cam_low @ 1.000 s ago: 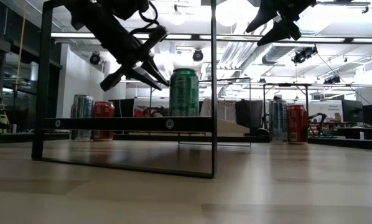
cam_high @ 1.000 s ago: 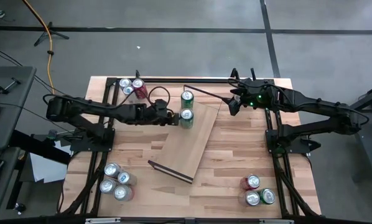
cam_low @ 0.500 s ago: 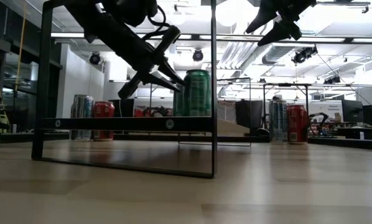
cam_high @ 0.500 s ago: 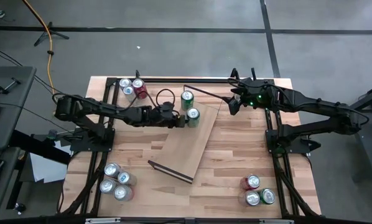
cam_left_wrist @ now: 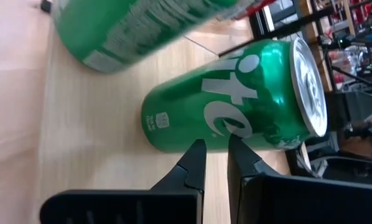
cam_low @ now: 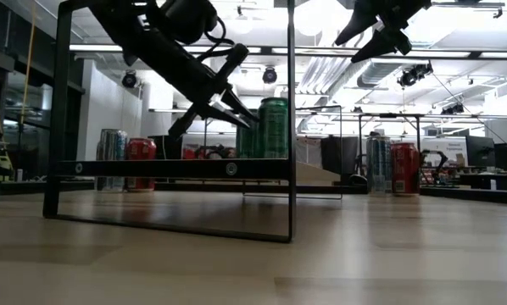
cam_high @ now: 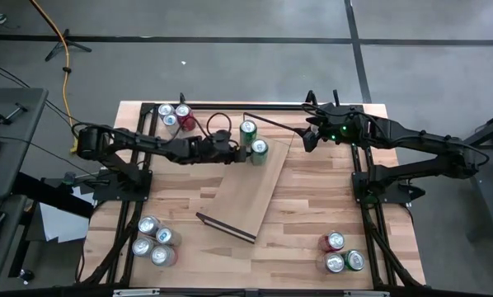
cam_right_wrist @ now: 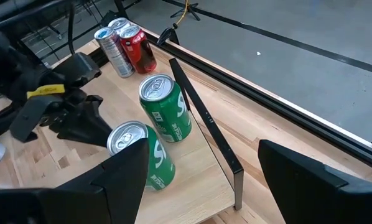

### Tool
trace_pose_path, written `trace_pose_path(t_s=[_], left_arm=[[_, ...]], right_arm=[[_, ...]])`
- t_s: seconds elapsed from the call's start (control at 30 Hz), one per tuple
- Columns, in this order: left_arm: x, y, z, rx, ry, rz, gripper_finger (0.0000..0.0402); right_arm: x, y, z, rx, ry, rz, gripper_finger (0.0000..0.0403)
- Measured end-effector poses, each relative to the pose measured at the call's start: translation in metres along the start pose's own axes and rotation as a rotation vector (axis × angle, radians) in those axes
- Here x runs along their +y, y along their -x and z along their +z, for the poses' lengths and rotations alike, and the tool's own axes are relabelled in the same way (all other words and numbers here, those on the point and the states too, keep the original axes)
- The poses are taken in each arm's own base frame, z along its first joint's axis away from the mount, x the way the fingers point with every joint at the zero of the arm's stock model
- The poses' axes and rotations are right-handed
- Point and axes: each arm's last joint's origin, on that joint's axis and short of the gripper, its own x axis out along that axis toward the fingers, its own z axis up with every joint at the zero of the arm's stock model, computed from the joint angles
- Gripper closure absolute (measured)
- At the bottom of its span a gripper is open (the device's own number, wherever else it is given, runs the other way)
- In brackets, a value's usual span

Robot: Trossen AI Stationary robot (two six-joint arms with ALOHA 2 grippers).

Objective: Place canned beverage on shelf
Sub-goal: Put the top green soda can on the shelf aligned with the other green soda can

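Note:
Two green cans stand upright on the shelf (cam_high: 245, 194), a light-wood board raised askew above the table with dark rails at its short ends. My left gripper (cam_high: 241, 153) is shut, and its tips are at the side of the nearer green can (cam_high: 259, 148), seen close in the left wrist view (cam_left_wrist: 236, 106). The second green can (cam_high: 248, 129) stands just beyond it toward the far edge. My right gripper (cam_high: 311, 139) hangs open above the table's far right, holding nothing. My left gripper meets the nearer green can's side wall (cam_left_wrist: 218, 138) about halfway up with the tips of its shut fingers (cam_left_wrist: 197, 155). It comes from the table's left, slanting downward. The can stands upright with its base on the shelf.
A red and two silver cans (cam_high: 174, 115) stand at the far left corner. Several cans (cam_high: 156, 243) sit near left, and three more (cam_high: 341, 254) near right. Black frame bars (cam_high: 362, 190) run along both sides of the table. The near half of the shelf is bare.
My left gripper has gone toward the table's right edge and a little down, staying shut. It has pushed the nearer green can, still upright, along the shelf a little to the right of the second can, which kept its place.

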Motion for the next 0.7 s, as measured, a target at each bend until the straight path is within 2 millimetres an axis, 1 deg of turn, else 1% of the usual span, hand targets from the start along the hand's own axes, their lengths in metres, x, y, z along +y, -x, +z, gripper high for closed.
trace_pose_path(t_s=[0.2,0.3,0.37,0.47,0.57,0.63,0.7], left_arm=[[-0.001,-0.001,0.007,-0.027,0.006,-0.026,0.0401],[0.001,-0.001,0.010,-0.036,-0.025,-0.022,0.0401],[0.000,0.004,0.017,-0.048,-0.052,-0.022,0.0401],[-0.008,0.020,0.030,-0.091,-0.121,-0.069,0.0401],[-0.010,0.041,0.043,-0.125,-0.216,-0.065,0.0401],[-0.013,0.059,0.054,-0.164,-0.275,-0.077,0.0401],[-0.017,0.077,0.063,-0.215,-0.334,-0.104,0.0401]], right_arm=[[0.001,0.000,0.001,-0.011,-0.009,0.006,0.0116],[0.001,0.000,0.002,-0.013,-0.065,0.025,0.0116],[0.002,0.000,0.000,0.031,-0.119,0.070,0.0116],[0.006,0.001,-0.009,0.155,-0.173,0.145,0.0116],[0.013,0.000,-0.021,0.272,-0.216,0.147,0.0124],[0.021,-0.004,-0.028,0.329,-0.242,0.149,0.0148],[0.032,-0.011,-0.035,0.379,-0.256,0.160,0.0194]])
